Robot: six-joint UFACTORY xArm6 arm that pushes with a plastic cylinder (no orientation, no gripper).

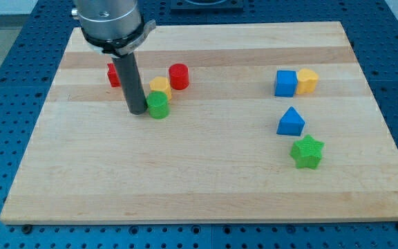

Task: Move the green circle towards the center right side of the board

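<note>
The green circle sits left of the board's middle, in the upper half. My tip stands right against its left side, touching or nearly touching. A yellow block sits just above the green circle, touching it. A red cylinder is up and right of that. A red block is partly hidden behind my rod.
On the view's right are a blue cube touching a yellow block, a blue triangle below them, and a green star lower still. The wooden board lies on a blue perforated table.
</note>
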